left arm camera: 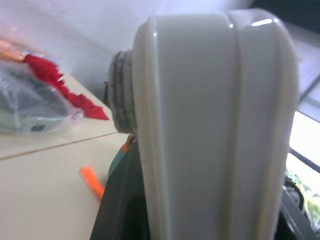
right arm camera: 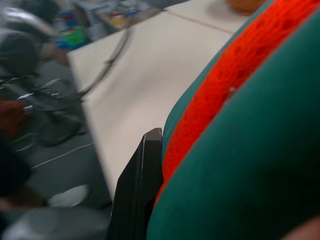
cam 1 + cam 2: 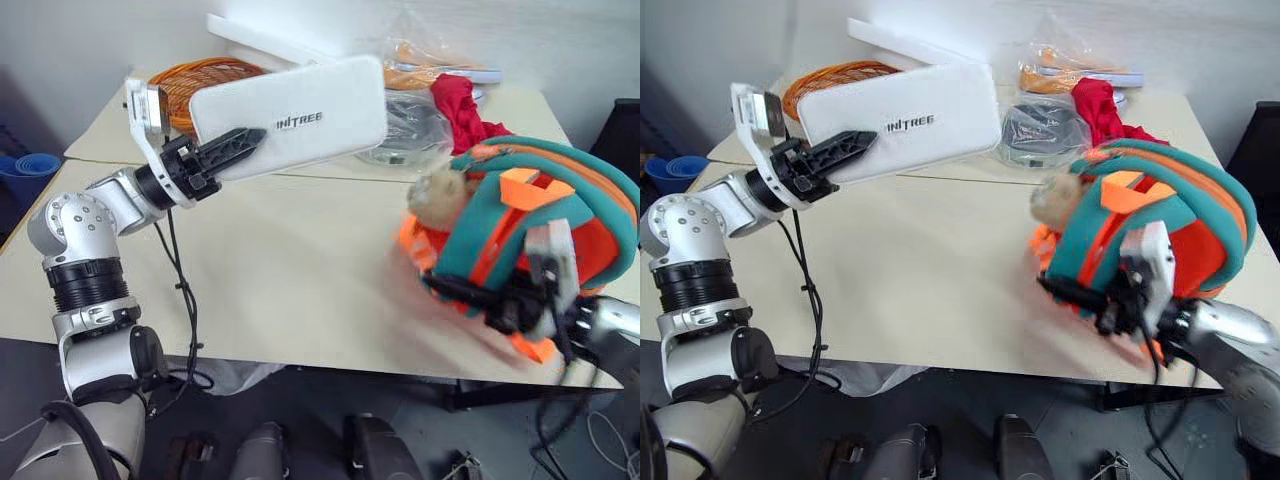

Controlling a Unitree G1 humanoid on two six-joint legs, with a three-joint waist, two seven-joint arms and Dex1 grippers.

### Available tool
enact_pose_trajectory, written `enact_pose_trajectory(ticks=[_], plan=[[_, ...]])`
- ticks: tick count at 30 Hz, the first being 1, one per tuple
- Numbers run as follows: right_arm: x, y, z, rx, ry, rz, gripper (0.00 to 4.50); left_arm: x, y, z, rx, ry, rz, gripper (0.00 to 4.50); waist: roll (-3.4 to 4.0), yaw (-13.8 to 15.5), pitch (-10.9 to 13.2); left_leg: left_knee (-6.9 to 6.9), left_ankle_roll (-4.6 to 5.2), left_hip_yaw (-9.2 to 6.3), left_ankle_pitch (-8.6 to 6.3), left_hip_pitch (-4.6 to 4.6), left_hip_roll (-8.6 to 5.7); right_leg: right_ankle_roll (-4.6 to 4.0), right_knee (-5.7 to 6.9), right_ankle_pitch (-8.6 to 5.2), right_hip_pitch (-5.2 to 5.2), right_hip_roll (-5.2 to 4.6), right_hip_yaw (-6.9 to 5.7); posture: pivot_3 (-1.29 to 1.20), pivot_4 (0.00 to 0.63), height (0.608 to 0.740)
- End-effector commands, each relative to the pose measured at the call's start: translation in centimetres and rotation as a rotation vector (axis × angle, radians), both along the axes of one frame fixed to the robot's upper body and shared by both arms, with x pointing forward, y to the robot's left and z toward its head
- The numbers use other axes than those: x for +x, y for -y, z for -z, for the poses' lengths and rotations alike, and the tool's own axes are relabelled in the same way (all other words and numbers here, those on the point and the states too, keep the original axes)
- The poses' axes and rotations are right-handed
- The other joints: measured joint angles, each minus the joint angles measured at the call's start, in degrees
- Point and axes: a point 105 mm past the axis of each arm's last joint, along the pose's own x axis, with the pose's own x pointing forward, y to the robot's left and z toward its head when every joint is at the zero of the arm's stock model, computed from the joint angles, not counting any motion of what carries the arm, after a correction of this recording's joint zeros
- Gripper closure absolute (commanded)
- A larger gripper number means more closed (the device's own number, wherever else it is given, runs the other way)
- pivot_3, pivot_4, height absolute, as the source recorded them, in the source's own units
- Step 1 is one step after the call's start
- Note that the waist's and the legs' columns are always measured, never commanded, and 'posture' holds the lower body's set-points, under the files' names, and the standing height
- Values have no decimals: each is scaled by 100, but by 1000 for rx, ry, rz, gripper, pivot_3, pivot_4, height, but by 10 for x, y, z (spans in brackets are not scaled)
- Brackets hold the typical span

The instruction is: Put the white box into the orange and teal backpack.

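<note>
**Now: box aloft, backpack gripped**

Left gripper (image 3: 232, 147) grasps the white box (image 3: 300, 115) by one end, held clear above the table (image 3: 280, 280). Right gripper (image 3: 1118, 300) is clenched on the orange and teal backpack (image 3: 1170, 215) at the near table edge. Judgement: hold the opening steady and facing the box, then feed the box in short end first
</note>
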Motion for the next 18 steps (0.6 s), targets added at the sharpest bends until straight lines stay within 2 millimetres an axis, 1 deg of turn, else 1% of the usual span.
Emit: enact_pose_trajectory(ticks=[1,4,7,9,12,15,16,18], plan=[[-30,-4,-13,8,-34,-136,4455,-20,16,-18,-18,135,102,3238,-5,2,2,1,33,-1,-18,3,0,2,-4,1,5,0,0,0,150,740],[-37,0,-13,-11,-74,-154,4455,-24,27,-15,-1,165,142,3238,-15,-4,8,6,41,-3,-14,5,-2,6,0,4,8,-3,1,0,150,740],[-37,3,-14,-26,-76,-146,4455,-25,39,-5,48,193,160,3238,-15,-7,8,6,42,-2,-12,7,-4,7,3,4,8,-2,4,0,150,740],[-33,6,-17,-19,-70,-127,4455,-28,47,9,131,225,188,3238,-16,-5,8,6,40,-2,-11,7,-4,7,2,4,7,-1,4,0,150,740],[-26,9,-19,-9,-56,-86,4455,-30,49,29,287,289,217,3238,-16,-8,8,6,39,-1,-11,6,-4,7,1,4,6,0,5,0,150,740],[-24,10,-19,-5,-53,-74,4455,-17,45,50,488,394,161,3238,-16,2,8,6,40,-1,-11,6,-5,6,-3,4,6,-1,5,0,150,740],[-25,9,-18,-6,-53,-76,4455,-11,45,53,535,437,139,3238,-16,7,8,6,41,-1,-11,7,-5,6,-6,4,8,-1,5,0,150,740],[-27,8,-18,-5,-54,-78,4455,-2,46,53,581,488,125,3238,-16,41,8,6,48,-2,-11,7,-7,5,-11,4,12,-6,5,0,150,740]])
